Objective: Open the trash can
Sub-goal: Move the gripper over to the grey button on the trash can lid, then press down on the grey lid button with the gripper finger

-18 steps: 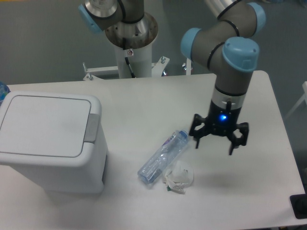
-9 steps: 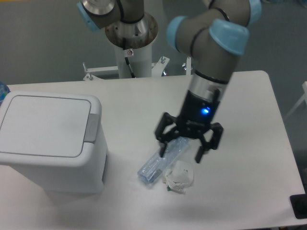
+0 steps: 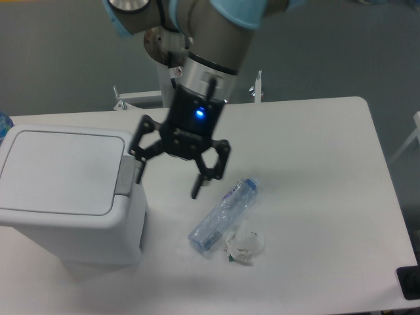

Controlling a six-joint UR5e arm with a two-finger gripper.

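The trash can (image 3: pixel 62 197) is a large white boxy bin at the table's left, its flat lid down and a grey push-button strip (image 3: pixel 126 175) on its right rim. My gripper (image 3: pixel 168 178) hangs open just right of that strip, above the table, with nothing between its fingers. Its left fingertip (image 3: pixel 139 170) is close beside the strip; whether it touches I cannot tell.
A clear plastic bottle (image 3: pixel 223 214) lies on the table right of the bin, with a crumpled white wrapper (image 3: pixel 246 243) beside it. The robot's base column (image 3: pixel 169 49) stands behind the table. A dark object (image 3: pixel 409 282) sits at the lower right edge.
The arm has swung left across the table, from the right side, over the bottle, to a spot next to the bin's button strip. The gripper stayed open. Bottle and wrapper have not moved.
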